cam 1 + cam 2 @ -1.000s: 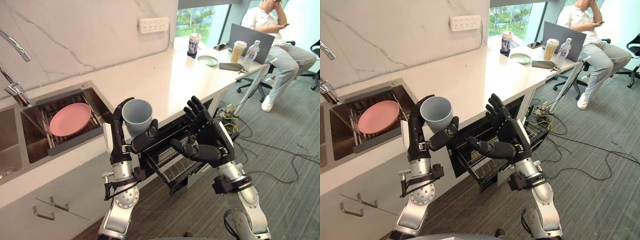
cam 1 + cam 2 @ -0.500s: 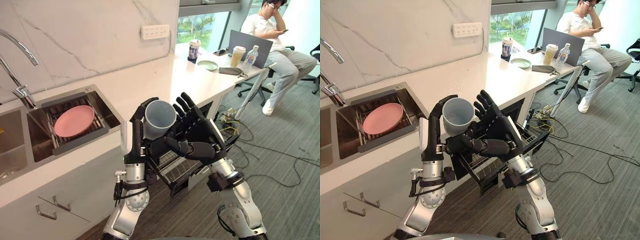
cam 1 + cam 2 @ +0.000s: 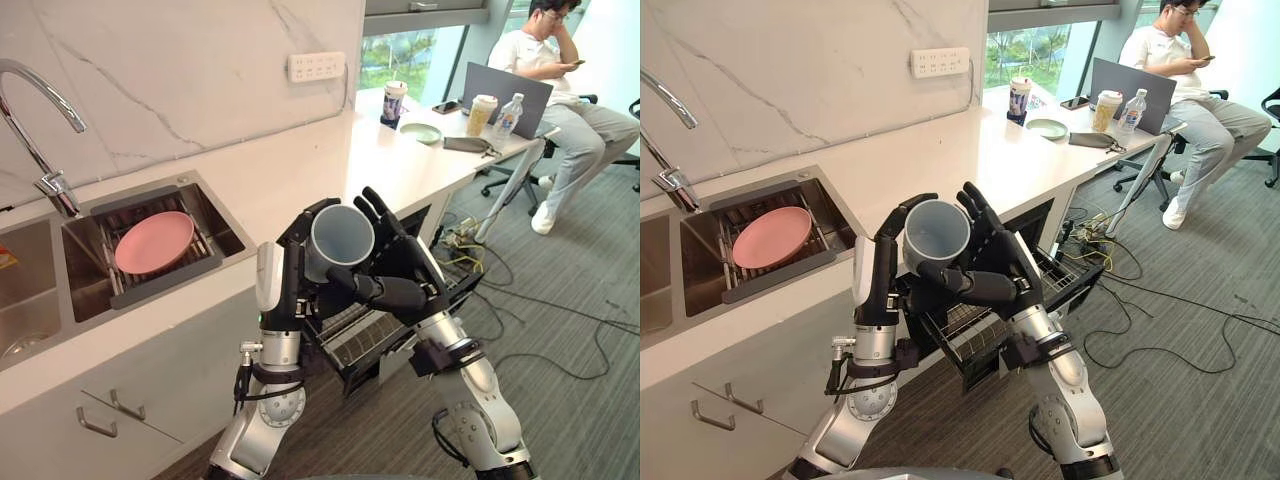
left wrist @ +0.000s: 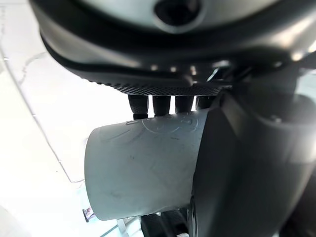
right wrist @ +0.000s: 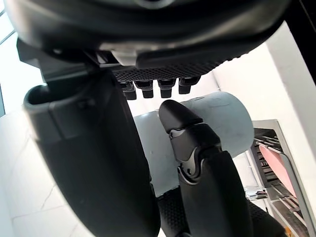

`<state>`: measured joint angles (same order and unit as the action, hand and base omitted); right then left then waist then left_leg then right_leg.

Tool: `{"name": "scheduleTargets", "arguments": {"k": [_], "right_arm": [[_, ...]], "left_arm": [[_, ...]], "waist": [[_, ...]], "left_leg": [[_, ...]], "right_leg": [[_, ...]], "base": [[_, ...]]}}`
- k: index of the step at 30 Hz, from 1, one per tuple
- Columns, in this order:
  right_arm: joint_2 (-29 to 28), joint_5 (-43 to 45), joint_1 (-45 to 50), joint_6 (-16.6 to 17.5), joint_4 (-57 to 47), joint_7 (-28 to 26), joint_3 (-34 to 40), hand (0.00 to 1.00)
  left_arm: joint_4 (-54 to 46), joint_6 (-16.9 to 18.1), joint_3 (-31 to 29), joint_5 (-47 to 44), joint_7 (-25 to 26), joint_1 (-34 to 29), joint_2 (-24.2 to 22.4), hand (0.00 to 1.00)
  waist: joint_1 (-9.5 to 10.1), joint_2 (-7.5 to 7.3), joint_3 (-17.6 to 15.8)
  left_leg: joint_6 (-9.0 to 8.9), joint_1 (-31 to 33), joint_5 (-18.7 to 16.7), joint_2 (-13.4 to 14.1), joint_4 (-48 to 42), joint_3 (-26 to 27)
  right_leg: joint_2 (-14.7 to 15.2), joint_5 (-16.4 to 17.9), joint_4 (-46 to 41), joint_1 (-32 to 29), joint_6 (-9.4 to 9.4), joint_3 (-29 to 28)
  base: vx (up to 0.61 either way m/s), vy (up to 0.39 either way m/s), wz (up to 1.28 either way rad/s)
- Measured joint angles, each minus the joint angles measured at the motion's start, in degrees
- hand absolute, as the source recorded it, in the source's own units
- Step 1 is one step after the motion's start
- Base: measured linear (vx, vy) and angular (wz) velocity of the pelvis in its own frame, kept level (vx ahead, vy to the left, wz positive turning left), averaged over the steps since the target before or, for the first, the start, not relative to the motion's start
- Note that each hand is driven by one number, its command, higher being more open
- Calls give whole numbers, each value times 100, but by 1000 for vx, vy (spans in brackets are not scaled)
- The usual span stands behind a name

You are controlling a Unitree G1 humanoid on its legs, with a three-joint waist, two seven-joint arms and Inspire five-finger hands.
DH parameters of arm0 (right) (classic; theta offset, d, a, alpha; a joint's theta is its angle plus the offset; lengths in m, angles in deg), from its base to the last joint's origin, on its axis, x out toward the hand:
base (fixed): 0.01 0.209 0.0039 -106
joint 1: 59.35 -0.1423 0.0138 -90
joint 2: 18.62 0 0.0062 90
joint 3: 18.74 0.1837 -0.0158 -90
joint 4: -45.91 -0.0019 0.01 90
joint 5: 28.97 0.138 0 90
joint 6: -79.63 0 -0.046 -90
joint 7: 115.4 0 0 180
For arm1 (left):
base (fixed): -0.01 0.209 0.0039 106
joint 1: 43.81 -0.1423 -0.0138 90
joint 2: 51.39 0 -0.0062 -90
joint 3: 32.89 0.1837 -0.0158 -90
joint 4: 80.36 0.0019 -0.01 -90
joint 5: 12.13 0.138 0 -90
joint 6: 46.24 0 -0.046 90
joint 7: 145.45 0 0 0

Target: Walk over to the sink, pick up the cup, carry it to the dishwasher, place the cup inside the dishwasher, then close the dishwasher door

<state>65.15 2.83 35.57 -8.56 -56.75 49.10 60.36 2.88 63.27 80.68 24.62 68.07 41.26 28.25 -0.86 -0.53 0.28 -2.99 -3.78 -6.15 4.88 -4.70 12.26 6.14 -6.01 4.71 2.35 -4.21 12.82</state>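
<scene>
Cup point(image 3: 340, 238) is hanging tilted, mouth up, above the open dishwasher point(image 3: 366, 336), right of the sink point(image 3: 226, 236) holding a pink plate point(image 3: 155, 242); left hand point(image 3: 285, 282) is gripping it with fingers curled round its wall; right hand point(image 3: 415, 272) is spread open around its right side and front, not yet closed on it.

The cup point(image 3: 340, 238) is plain pale blue-grey, framed by the black left hand point(image 3: 295, 265) and black right hand point(image 3: 410, 272). At nine o'clock from it, a salmon-pink plate point(image 3: 153, 242) shows against the steel-grey sink point(image 3: 222, 222). At twelve o'clock the wall point(image 3: 180, 70) is white marble with thin grey veins, the counter point(image 3: 300, 165) plain white. The carpet point(image 3: 570, 400) at four o'clock is grey with fine darker stripes. The person point(image 3: 545, 60) at two o'clock wears white over light grey.
</scene>
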Motion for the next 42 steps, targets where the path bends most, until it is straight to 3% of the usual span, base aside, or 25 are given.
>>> {"name": "scheduleTargets", "arguments": {"k": [12,13,31,32,42], "right_arm": [[24,-51,-15,-268,117,319,-119,100],[26,-58,-20,-271,117,348,-125,0],[37,-734,-122,-260,110,758,-220,0],[38,-733,-125,-260,110,790,-242,0],[-7,-426,-171,-283,110,913,-295,0]], "left_arm": [[241,-2,121,35,-44,0,3,0],[241,-3,122,31,-46,0,4,0],[282,-176,180,-16,-130,11,50,0],[282,-182,180,-26,-126,11,58,100],[280,-179,309,-305,-5,11,78,100]], "waist": [[9,-8,36],[9,-8,38],[14,-13,45],[13,-13,45],[29,-13,45]], "left_leg": [[-4,-14,40,-2,54,-15],[-3,-13,40,-2,54,-15],[-4,21,42,2,37,-16],[-4,22,42,2,35,-15],[-4,71,44,17,26,-37]], "right_leg": [[-2,-4,1,-1,5,15],[-2,-4,1,-1,5,15],[-2,-19,3,-26,11,2],[-2,-21,3,-27,11,1],[0,-27,5,-43,11,18]], "base": [[0,0,0],[0,0,0],[0,0,0],[0,0,0],[0,0,0]]}}
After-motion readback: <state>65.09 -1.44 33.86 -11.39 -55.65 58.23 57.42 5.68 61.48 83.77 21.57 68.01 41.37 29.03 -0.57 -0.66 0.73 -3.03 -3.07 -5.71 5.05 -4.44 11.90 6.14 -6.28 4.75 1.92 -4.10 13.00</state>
